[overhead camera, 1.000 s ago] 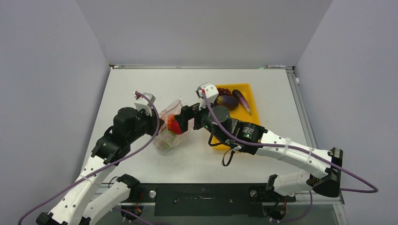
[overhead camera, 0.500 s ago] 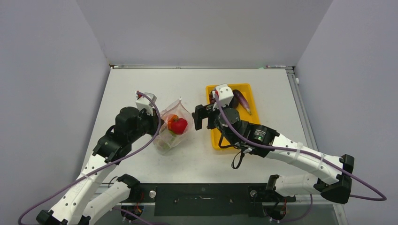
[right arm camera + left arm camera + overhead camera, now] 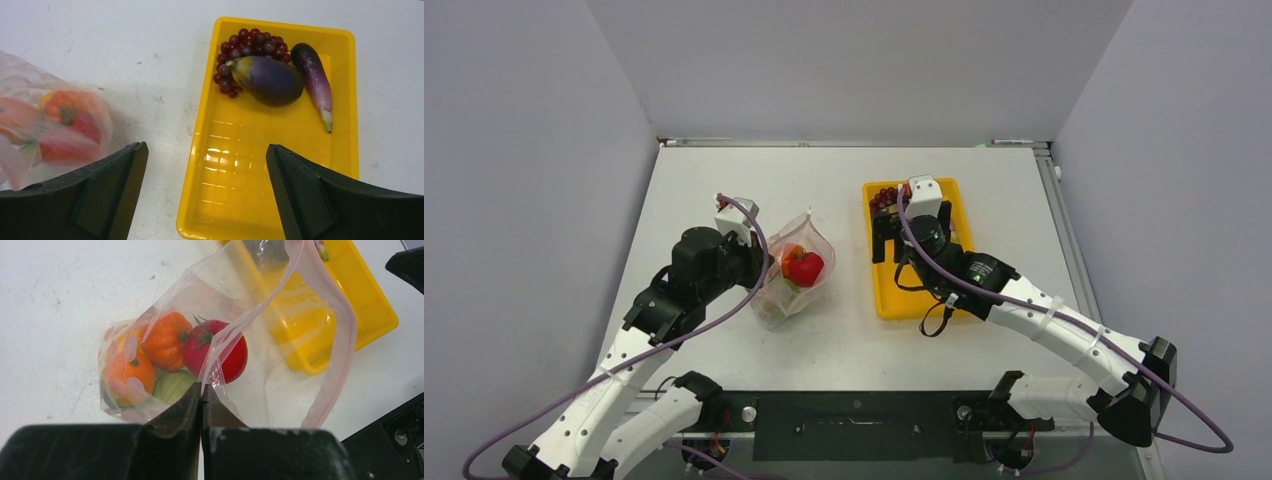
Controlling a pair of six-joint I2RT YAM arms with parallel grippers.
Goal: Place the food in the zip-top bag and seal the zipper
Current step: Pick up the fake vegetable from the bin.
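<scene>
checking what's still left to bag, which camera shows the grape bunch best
The right wrist view: the grape bunch shows clearly at the far end of the yellow tray, partly behind the round eggplant. The top external view shows only a small dark red patch. The left wrist view misses it.

Shallow yellow rectangular plastic tray (image 3: 887, 292). Lies flat on the matte white surface (image 3: 724, 180), right of centre, long sides running front to back. Shows a glossy floor with faint grid lines. Surface closed in by plain grey walls (image 3: 854, 70) at left, back and right.
</scene>
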